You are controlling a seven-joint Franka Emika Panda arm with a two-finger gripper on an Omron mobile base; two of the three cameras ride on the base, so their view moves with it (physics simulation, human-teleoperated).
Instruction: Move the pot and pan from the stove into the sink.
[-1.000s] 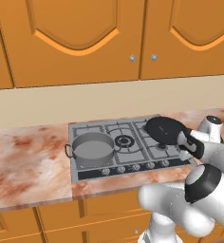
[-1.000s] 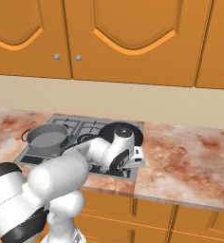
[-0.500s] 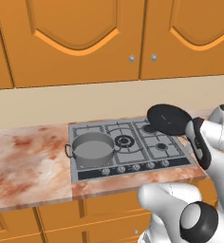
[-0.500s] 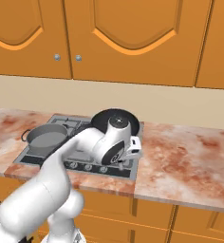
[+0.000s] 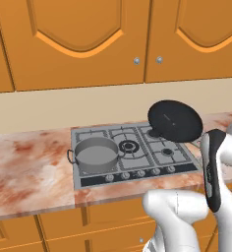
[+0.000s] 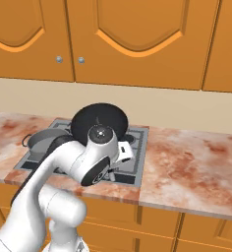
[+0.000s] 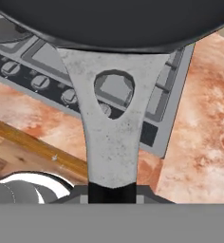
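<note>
Pan [image 5: 175, 120] apparently tilted above stove [image 5: 133, 153], marble counter [image 5: 29, 172].

Franka Panda arm [image 6: 73, 167]: glossy white rounded link shells, dark grey joint bands, round dark cap on wrist housing.

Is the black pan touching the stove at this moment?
Apart. In the left base view the pan hangs tilted in the air above the stove, with beige wall showing behind its upper part. In the hand view the gripper grips its handle.

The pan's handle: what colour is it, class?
Speckled light grey, unlike the black pan itself. The handle shows best in the hand view, with a hole through it.
</note>
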